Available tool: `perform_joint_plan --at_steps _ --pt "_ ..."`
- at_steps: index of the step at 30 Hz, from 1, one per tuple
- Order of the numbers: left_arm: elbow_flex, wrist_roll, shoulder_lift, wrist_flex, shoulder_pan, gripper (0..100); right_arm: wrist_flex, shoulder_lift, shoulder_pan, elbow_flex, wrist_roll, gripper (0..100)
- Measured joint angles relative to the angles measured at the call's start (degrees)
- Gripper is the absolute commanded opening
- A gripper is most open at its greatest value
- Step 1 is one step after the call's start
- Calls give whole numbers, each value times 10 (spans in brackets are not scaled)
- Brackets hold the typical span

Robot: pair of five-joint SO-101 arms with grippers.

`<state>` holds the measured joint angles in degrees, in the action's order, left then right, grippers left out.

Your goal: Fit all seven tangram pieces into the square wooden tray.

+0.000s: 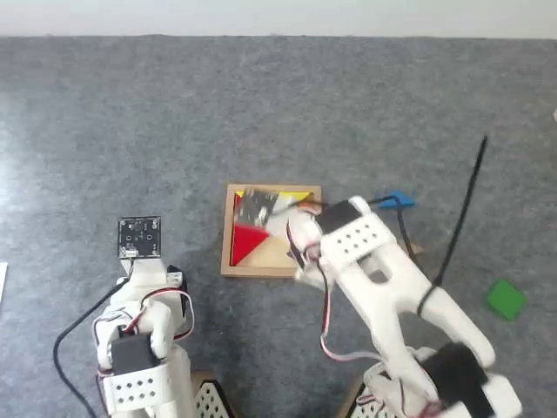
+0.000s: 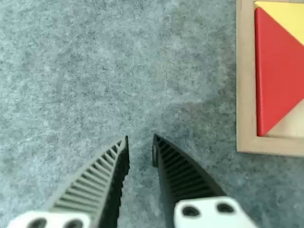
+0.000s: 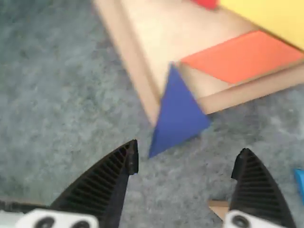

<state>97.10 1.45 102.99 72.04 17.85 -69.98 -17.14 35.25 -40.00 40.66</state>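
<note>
- Hidden: in the high view the right arm [image 1: 383,287] lies over the right half of the tray [image 1: 228,231], so we cannot make out that side of it, or the arm's own pincer, from above.
- Blurred: the patch in the tray's upper left, above the red piece [image 1: 248,242], is smeared. We cannot tell what it is.
- Cut off: the left wrist view catches one corner of the tray [image 2: 244,95], with part of the red piece [image 2: 275,71] and a sliver of the yellow piece [image 2: 280,7].
- Cut off: the right wrist view shows a tan scrap [image 3: 218,209] at the frame edge and a light-blue piece [image 3: 300,183] barely in frame. We cannot identify the scrap.
- Right pincer [image 3: 189,154]: fingers spread wide apart, holding nothing, low over the table just outside a tray corner.
- Blue triangle [image 3: 178,114]: lies across the rim at that corner, one tip over the tray floor and the broad end out over the table. Its nearest corner is close to one finger [image 3: 114,180], with no contact visible.
- Orange piece [image 3: 242,54]: flat in the tray beside the blue triangle's tip, with the yellow piece [image 3: 270,14] beyond it.
- Left pincer [image 2: 140,141]: fingers drawn almost together with only a slit between the tips and nothing in it, over bare table to the left of the tray.
- Left arm [image 1: 144,340]: at the near left, well apart from the pieces.
- Outside the tray on the table [image 1: 348,104]: the light-blue piece [image 1: 396,200] sits near the tray's right side and the green piece [image 1: 506,299] far right.
</note>
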Motion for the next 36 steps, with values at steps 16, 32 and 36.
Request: perform_joint_plan --at_steps 16,32,36 --pt "0 0 0 0 0 82 254 -182 3 -323 132 313" --pt "0 0 0 0 0 82 371 -265 -34 -429 228 310" --pt "0 0 0 0 0 82 393 -271 -34 -440 257 310"
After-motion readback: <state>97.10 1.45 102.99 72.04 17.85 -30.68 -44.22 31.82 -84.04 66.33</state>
